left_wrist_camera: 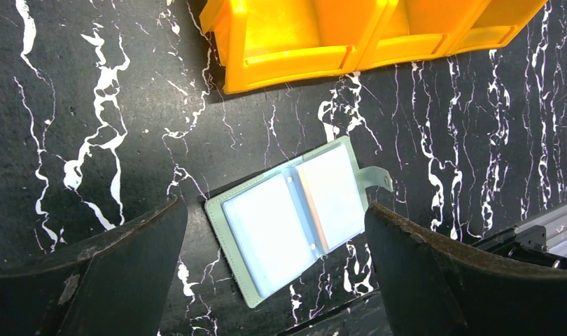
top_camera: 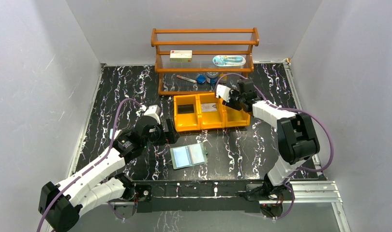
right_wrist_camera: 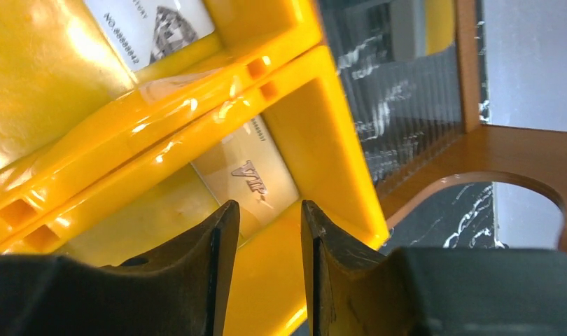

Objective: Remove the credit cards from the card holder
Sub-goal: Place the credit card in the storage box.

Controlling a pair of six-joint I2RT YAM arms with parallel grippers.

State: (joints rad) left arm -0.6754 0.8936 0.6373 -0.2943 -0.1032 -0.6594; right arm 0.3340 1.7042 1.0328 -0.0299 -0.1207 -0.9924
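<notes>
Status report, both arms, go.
Left pincer open, pointed at card holder. Right pincer open over orange bin, tan card lying inside. Holder pockets look empty. Nothing blocking.

1. Overhead I get bright, even light. The pale walls [top_camera: 39, 72] behind the orange bins [top_camera: 211, 112] look washed and soft, with no hard shadows.
2. In front of the bins, the card holder [left_wrist_camera: 295, 217] glares pale blue-white in my left wrist view, and its pockets are unreadable.
3. The bins' sides carry hot white streaks in my right wrist view, yet the credit card [right_wrist_camera: 249, 175] inside them stays sharp.
4. Nearest both wrist lenses, the fingers [right_wrist_camera: 190, 280] of the right gripper [right_wrist_camera: 268, 210] and the fingers [left_wrist_camera: 113, 273] of the left gripper [left_wrist_camera: 274, 210] are dark, soft blurs.
</notes>
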